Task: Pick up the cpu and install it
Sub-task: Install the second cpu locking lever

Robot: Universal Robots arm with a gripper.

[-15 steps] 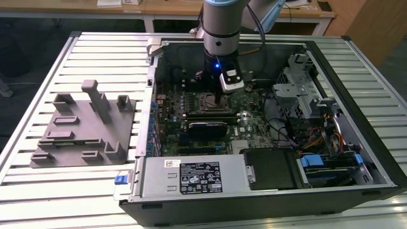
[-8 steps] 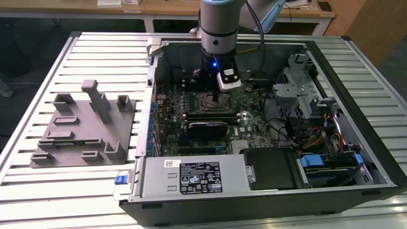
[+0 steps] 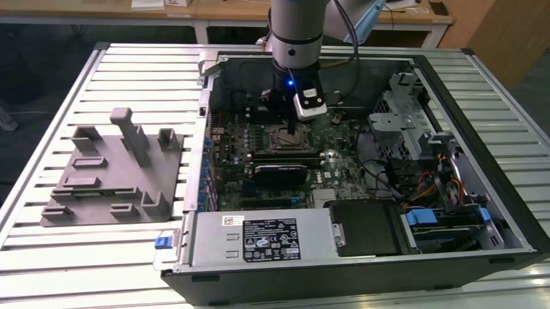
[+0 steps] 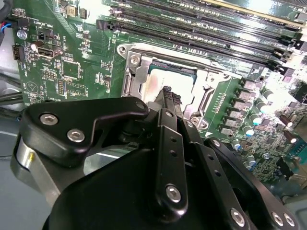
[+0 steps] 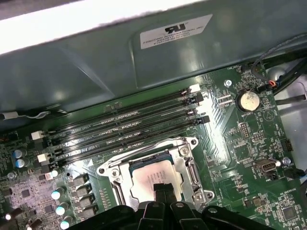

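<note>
- The hand (image 4: 168,96) is reaching down into the open computer case, its dark fingers (image 5: 165,191) pressed close together with the tips sitting at the top face of the cpu (image 5: 151,178); they are not pinching its edges.
- The small flat square chip with the pale silvery metal top is lying directly under the fingertips, seated flat inside the black square socket frame with the metal rim (image 5: 189,165) in both wrist views.
- Judgement: the chip is appearing placed in the socket; the frame is looking clamped over it.
- The long black memory slots (image 5: 129,127) are running parallel, just beside one side of the socket, on the green motherboard (image 4: 72,72).
- In the exterior view, the grey moulded plastic fixture with upright blocks (image 3: 112,170) is resting on the slatted metal surface (image 3: 51,257), well apart, toward the exterior view's left of the case.
</note>
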